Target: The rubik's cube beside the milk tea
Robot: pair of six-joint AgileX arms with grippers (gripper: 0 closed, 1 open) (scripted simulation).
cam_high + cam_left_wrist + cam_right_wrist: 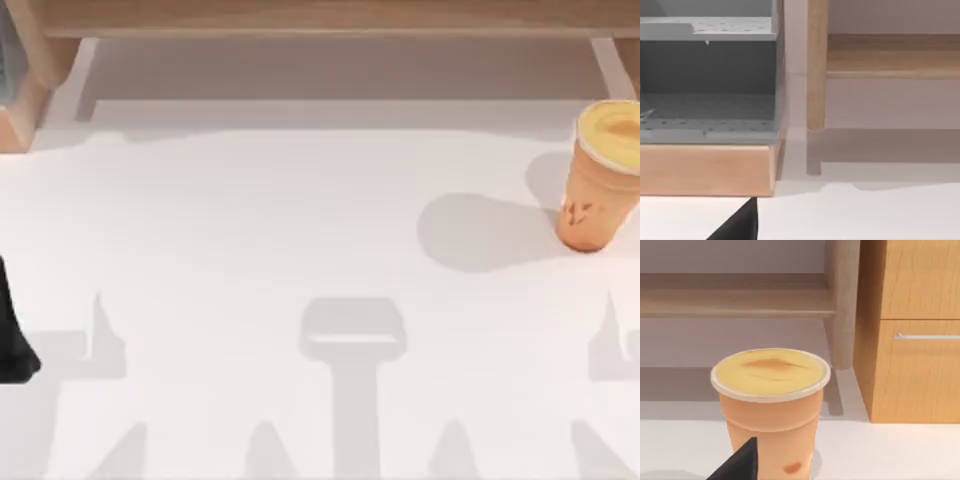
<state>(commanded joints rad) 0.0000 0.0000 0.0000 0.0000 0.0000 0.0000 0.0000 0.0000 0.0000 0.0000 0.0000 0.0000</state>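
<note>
Milk tea stands upright on the white tabletop at the top view's right edge, toward the far side, its pale yellow-orange round top facing up and small dark marks on its tapered side. Its shadow falls on the tabletop to its left. Beyond the far edge of the tabletop runs a wooden shelf rail.

In the right wrist view the milk tea is close ahead, with a dark finger of the right tool in front of its lower wall; whether that tool is released or clenched cannot be told. Behind the cup stand a wooden post and a wooden cabinet with a metal drawer handle.

The left arm appears as a dark form at the top view's left edge. The left wrist view shows a grey perforated rack on a wooden base, and a dark finger of the left tool; its state cannot be told either.
</note>
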